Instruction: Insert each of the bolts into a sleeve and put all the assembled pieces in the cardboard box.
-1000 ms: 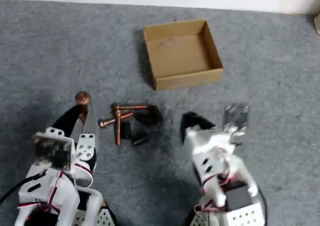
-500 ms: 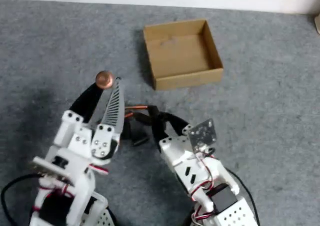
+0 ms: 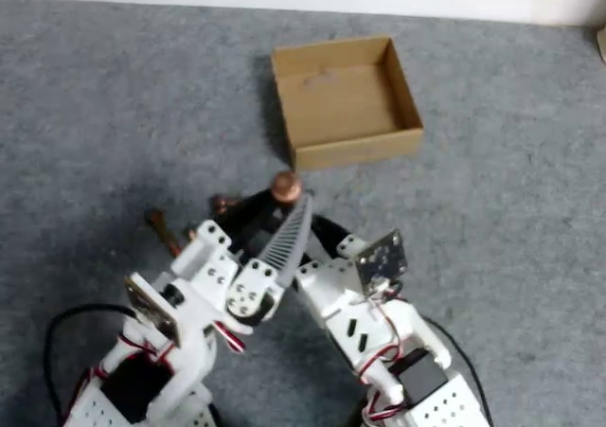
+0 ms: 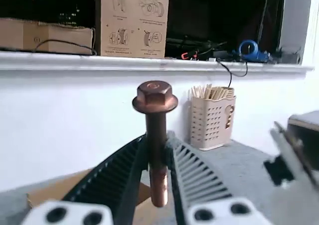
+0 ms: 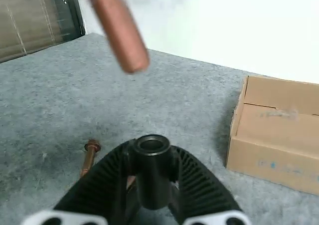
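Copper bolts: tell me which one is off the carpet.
The copper hex-head bolt clamped upright, head up, in the left tool; the loose copper bolt beside the arms lies flat on the grey carpet.

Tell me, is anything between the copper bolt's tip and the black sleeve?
No. The right wrist view shows a bare gap between bolt and sleeve.

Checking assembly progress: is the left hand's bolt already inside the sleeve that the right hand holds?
No: the bolt's tip hangs in the air, apart from the sleeve's open, empty top.
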